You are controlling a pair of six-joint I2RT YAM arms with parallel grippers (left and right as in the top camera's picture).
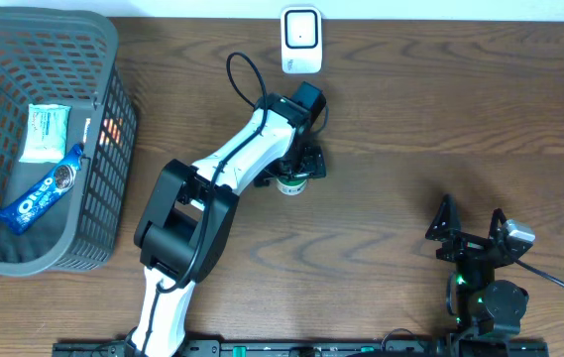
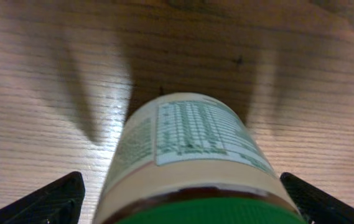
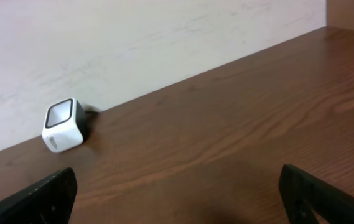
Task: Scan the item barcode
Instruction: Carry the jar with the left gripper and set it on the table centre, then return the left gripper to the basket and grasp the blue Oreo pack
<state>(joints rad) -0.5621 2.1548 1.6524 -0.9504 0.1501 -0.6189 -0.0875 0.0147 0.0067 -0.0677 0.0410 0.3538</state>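
1. A brown wood-grain surface (image 1: 430,109) fills the overhead frame, with a pale wall strip along the top edge.
2. A white scanner (image 1: 300,40) sits at the top centre of the frame, against the wall.
3. A grey mesh basket (image 1: 113,109) occupies the upper left. Inside it lie a blue Oreo packet (image 1: 42,198) and a white packet (image 1: 46,131).
4. The bottle (image 1: 291,184), with a green cap and a pale label, stands on the surface near the centre. It is almost straight below the scanner and well apart from it.
5. The left tool (image 2: 180,180) is directly over the bottle with its jaws spread wide. In the left wrist view the bottle rises between the two black fingers (image 2: 46,202). A sliver of wood shows beside the lower-left finger, and nothing is clamped.
6. The bottle's label shows a printed table facing that camera; I cannot make out a barcode.
7. The right tool (image 1: 470,238) sits at the lower right, far from the bottle. It is open and holds nothing.
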